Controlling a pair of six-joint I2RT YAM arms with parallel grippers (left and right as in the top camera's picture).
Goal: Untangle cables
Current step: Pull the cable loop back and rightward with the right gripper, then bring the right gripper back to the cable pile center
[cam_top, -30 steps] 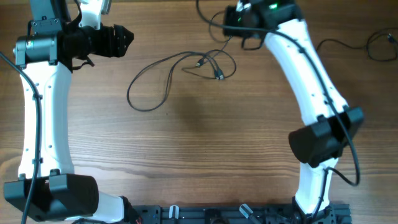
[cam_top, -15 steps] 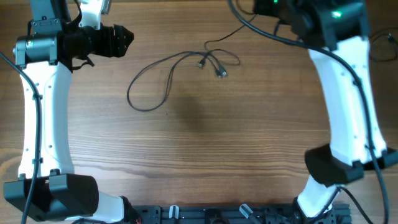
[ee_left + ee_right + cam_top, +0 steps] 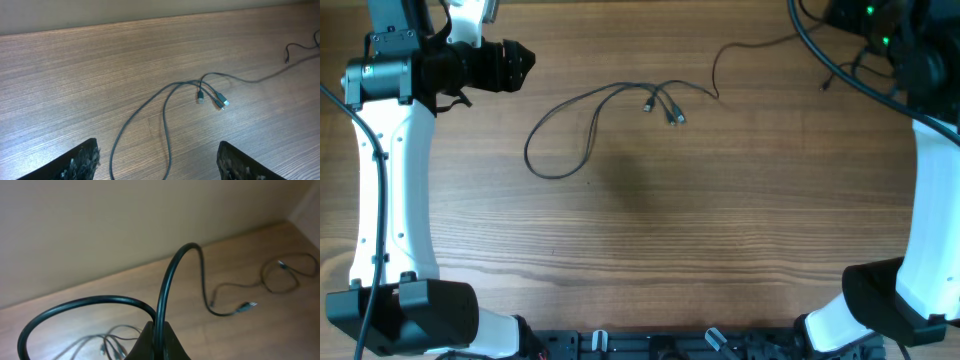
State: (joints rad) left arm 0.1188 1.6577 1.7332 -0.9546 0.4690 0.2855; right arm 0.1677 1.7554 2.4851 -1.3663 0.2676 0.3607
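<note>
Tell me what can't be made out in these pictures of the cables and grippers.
Overhead: whether the loose cables cross or just touch near the plugs; too small.
Left wrist: the left gripper is cut by the bottom edge; the held cable runs off the right edge.
Right wrist: the loose cables are blurred, partly behind the right gripper, shut on the held cable.

Robotics lab bench — a test rig, not a home or a shop.
A white-and-black left arm (image 3: 390, 180) and right arm (image 3: 930, 200) rise from a black mounting rail (image 3: 620, 346) at the near edge of a wood-grain table (image 3: 640, 250). Thin black cables (image 3: 527, 150) lie loose on it. Behind stands a plain beige wall (image 3: 90, 220) — probably an indoor workroom, though little of the room shows.
</note>
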